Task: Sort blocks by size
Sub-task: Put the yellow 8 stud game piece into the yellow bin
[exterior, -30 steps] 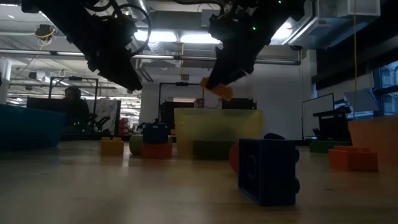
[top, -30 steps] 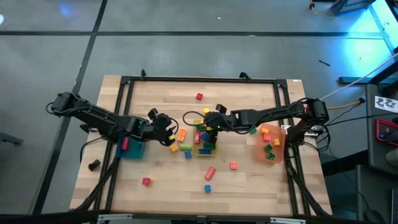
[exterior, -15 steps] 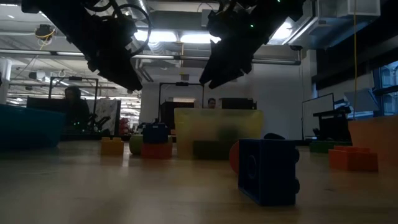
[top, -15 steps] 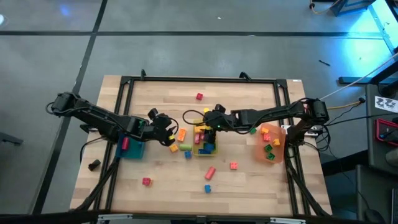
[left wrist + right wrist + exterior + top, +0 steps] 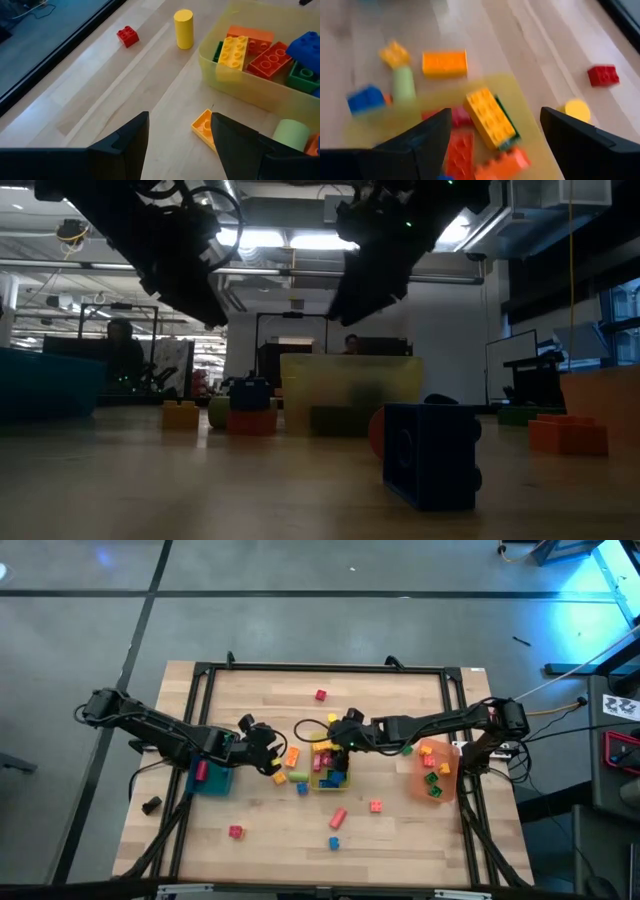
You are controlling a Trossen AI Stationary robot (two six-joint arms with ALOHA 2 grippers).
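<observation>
yellow bin [image 5: 350,390] centre, on table | dark blue block [image 5: 432,455] nearest camera | right gripper [image 5: 352,305] above bin, empty

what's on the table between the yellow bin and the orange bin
In the high view, one green block lies between the yellow bin and the orange bin, partly under the right arm; a red block lies toward the front, otherwise bare wood.

A bin [image 5: 316,783] holding several blocks [image 5: 330,762] sits mid-frame on the tabletop [image 5: 380,700], another bin [image 5: 212,782] at its left edge, a third [image 5: 436,785] at its right, loose blocks [image 5: 336,817] scattered lower centre.
</observation>
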